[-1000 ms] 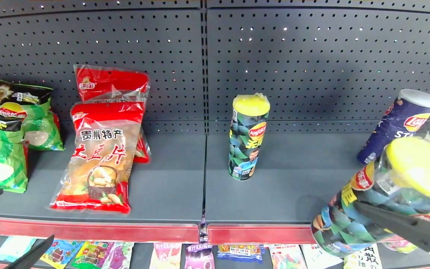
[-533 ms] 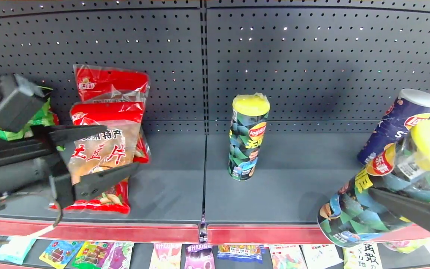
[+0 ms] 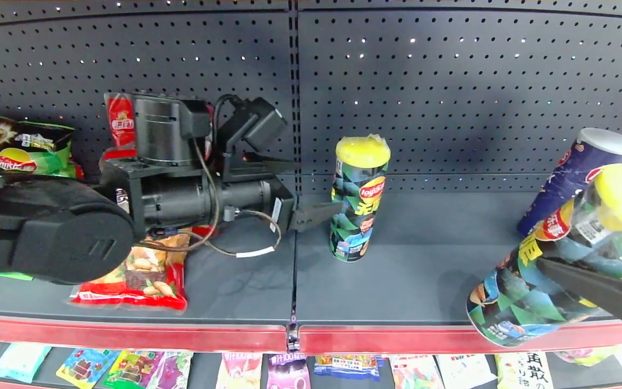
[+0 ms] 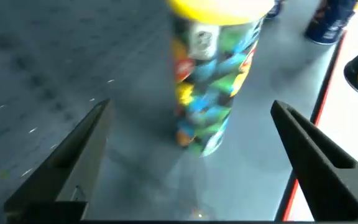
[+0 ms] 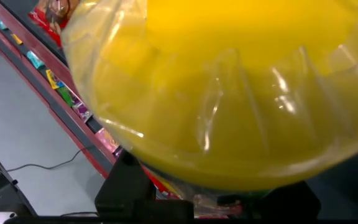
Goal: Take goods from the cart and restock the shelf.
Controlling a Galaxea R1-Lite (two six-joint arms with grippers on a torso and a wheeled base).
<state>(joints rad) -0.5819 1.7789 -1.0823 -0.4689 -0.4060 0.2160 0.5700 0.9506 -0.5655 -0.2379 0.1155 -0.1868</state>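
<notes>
The left arm hides most of the red bags (image 3: 149, 275), leaving a bottom corner and a strip of red top. Green bags (image 3: 25, 146) are cut off at the shelf's far left. The left gripper (image 4: 191, 107) is spread wide and holds nothing. Its dark wedge fingers (image 4: 73, 168) flank the blurred standing can (image 4: 213, 81), apart from both. That can (image 3: 358, 197) is an upright cylinder with a yellow plastic lid and patterned wrap, mid-shelf on the grey metal shelf (image 3: 424, 270), before a perforated back panel (image 3: 451, 81). The right gripper (image 3: 570, 265) is clamped on a like can, the held can (image 3: 511, 308), tilted over the shelf's front right edge. One finger (image 3: 597, 294) crosses it and the other is hidden. Its glossy film-wrapped lid (image 5: 229, 81) is cut off at the edge. Behind leans a blue can (image 3: 575, 178), partly covered.
</notes>
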